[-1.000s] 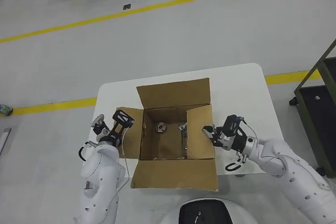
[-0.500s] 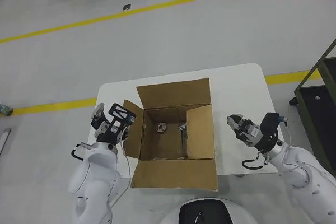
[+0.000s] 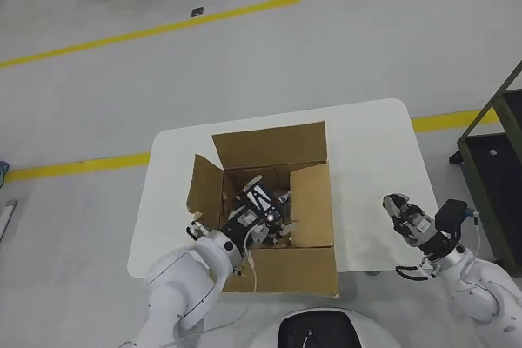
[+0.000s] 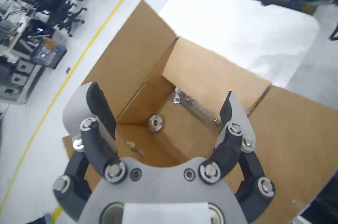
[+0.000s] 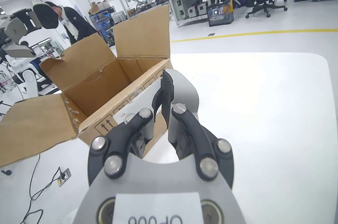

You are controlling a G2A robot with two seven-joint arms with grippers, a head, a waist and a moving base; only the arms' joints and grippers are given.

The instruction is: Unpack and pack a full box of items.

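Left hand [image 4: 161,91] spread wide over open cardboard box [image 4: 211,71]; below it, round metal disc [image 4: 155,122] and ribbed clear bottle [image 4: 198,110]. Right hand [image 5: 165,87] pinched together above smooth white worktop [image 5: 250,103].

The cardboard box [image 3: 270,148] stands on the middle of the table [image 3: 365,148]. On its floor a metal disc [image 4: 155,122] lies near a plastic bottle [image 4: 196,108], which lies along the right wall. The left gripper [image 3: 257,209] hangs over the box's opening. The right gripper [image 3: 398,211] is to the box's right, well apart.
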